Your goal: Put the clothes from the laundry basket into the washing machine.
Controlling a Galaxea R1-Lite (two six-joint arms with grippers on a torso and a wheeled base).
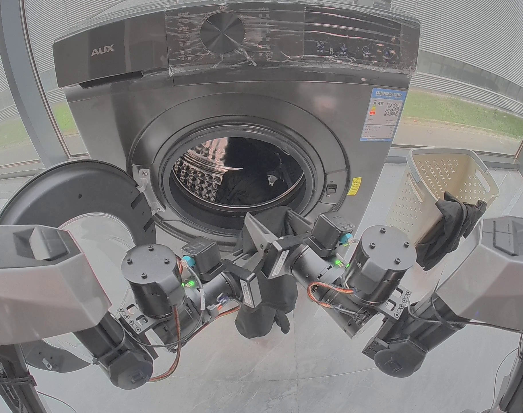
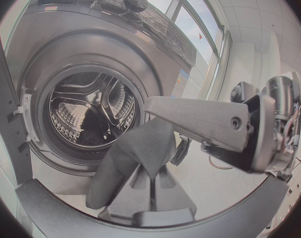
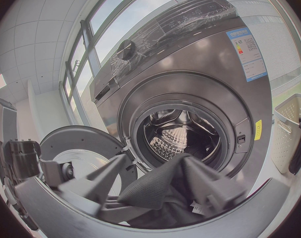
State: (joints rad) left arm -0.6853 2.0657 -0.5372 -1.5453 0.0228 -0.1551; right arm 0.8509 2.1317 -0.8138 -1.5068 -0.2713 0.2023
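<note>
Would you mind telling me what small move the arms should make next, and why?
Probably ease the left gripper forward into the drum: the dark garment it grips hangs just outside the open washing machine, in front of its mouth.

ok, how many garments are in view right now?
3. Drum garment; held garment in the left gripper; basket garment draped over the laundry basket rim. More may be hidden.

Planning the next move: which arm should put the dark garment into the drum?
Probably left: the left gripper pinches the dark garment facing the drum; the right gripper stands open.
</note>
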